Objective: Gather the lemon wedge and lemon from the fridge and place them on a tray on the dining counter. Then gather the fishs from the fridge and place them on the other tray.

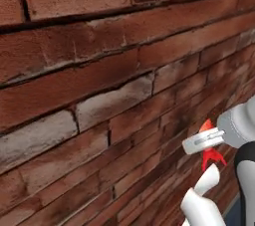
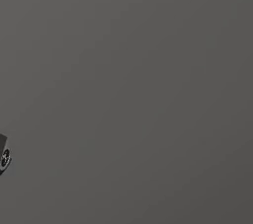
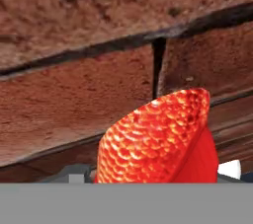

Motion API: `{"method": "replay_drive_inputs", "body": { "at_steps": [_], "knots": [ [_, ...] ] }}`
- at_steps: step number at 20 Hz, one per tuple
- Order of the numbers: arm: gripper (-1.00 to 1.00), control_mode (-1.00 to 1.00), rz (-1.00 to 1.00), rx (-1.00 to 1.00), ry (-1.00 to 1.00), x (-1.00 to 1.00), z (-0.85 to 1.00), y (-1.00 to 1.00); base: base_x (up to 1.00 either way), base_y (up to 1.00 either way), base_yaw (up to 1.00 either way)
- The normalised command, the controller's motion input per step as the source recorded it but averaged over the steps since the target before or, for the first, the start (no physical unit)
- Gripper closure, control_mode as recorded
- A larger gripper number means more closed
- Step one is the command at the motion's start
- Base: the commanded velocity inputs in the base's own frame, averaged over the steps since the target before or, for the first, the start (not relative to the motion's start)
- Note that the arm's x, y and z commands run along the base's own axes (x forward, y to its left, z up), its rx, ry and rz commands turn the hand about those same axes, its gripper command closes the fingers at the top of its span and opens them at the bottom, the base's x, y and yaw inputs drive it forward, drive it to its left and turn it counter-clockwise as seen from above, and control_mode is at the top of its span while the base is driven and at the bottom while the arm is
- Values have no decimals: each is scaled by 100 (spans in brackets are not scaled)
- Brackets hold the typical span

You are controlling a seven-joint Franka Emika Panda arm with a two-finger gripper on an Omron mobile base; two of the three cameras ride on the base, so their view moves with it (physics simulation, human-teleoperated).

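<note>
While gripper point(image 1: 206, 143) apparently clamps scaly red fish point(image 3: 155, 139), rough brick wall point(image 1: 89, 70) behind.

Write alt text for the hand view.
A red-orange scaly fish fills the lower middle, close to the camera, seemingly held in the gripper. Behind it runs a red brick wall with dark mortar lines.

We see the fish point(image 3: 155, 139) cut off by the grey gripper band in the hand view. In the left base view the gripper point(image 1: 206, 140) hides its middle; we can't see the fingertips.
</note>
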Motion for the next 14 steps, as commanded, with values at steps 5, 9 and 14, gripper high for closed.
{"method": "replay_drive_inputs", "body": {
  "at_steps": [5, 9, 14],
  "knots": [
    [100, 100, 0, 0, 0, 0, 0, 0, -25, 100, 1],
    [100, 100, 0, 0, 0, 0, 0, 0, -19, 100, 9],
    [100, 100, 0, 0, 0, 0, 0, 0, -2, 100, 16]
  ]
}}
